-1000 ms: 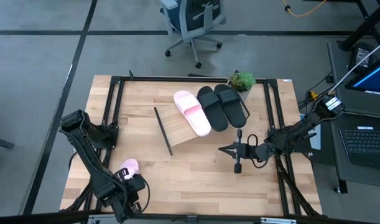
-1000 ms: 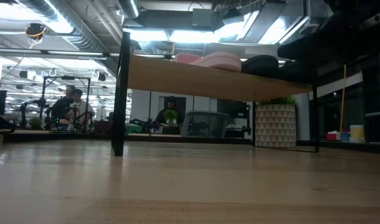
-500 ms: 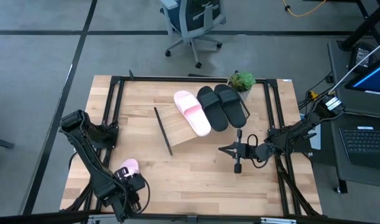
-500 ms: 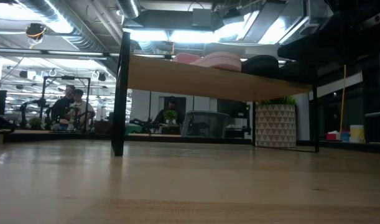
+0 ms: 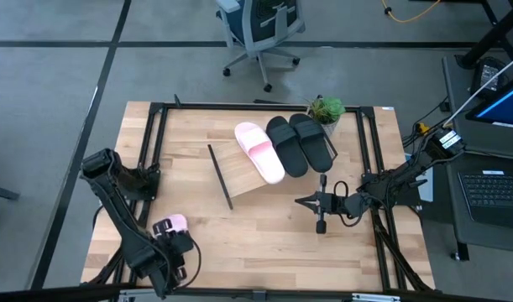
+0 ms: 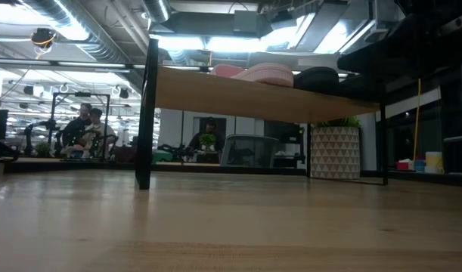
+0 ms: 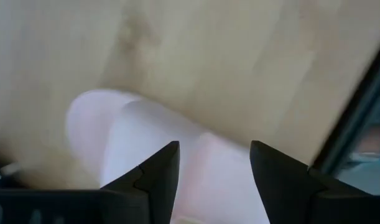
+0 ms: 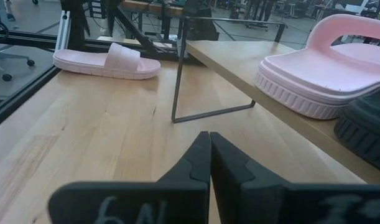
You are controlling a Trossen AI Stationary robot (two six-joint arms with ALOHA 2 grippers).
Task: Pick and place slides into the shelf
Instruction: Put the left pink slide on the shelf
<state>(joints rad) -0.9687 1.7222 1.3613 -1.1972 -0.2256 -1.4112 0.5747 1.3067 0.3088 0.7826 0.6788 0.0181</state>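
The shelf (image 5: pixel 248 172) carries one pink slide (image 5: pixel 259 152) and two black slides (image 5: pixel 300 143), while the last pink slide (image 5: pixel 174 223) lies at the desk's (image 5: pixel 264 226) near-left corner under the left end effector (image 5: pixel 165 230), now spread after widening; right end effector (image 5: pixel 300 201) pressed together

My right gripper (image 8: pixel 209 163) carries the handwritten mark "6N" on its body; nothing else reads clearly

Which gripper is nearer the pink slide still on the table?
Left. The left gripper hangs right over that pink slide with jaws open; the right gripper waits shut across the table, beside the shelf.
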